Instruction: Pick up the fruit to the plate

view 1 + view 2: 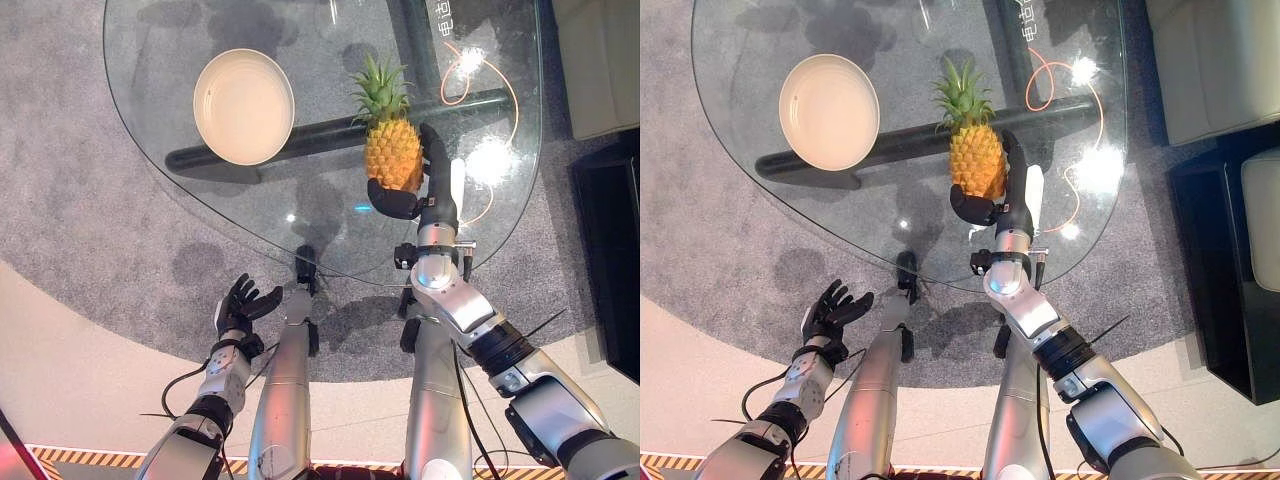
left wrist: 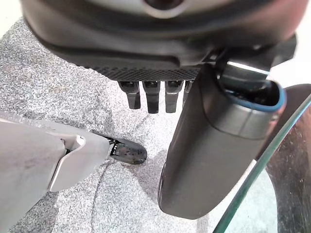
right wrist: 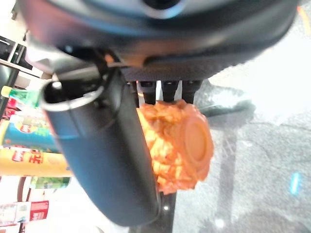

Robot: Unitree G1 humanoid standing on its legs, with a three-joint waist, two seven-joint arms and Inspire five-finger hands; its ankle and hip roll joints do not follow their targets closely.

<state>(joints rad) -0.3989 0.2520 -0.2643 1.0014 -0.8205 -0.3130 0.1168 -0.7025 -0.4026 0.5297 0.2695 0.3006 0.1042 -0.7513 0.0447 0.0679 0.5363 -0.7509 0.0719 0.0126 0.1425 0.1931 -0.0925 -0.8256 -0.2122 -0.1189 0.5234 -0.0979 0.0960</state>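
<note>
1. Right hand [image 1: 425, 190] has the pineapple [image 1: 391, 152], fingers and thumb clamped round its lower body, crown upright.
2. It's over the glass bench [image 1: 200, 180]; whether lifted clear or touching, hard to tell.
3. The plate [image 1: 243, 106] sits well apart, toward the left.
4. Left hand [image 1: 240, 305] hangs below the bench edge, fingers spread apart, holding nothing.

There is 1 pineapple [image 1: 392, 150], orange-yellow with 1 green leafy crown. There is 1 plate [image 1: 243, 106], cream and round. There is 1 table [image 1: 200, 215], a round glass top with 1 dark bar showing beneath it. There are 2 hands: 1 left hand [image 1: 240, 305] and 1 right hand [image 1: 415, 190]. On the far part of the table lies 1 orange cord [image 1: 492, 85] in a loop
</note>
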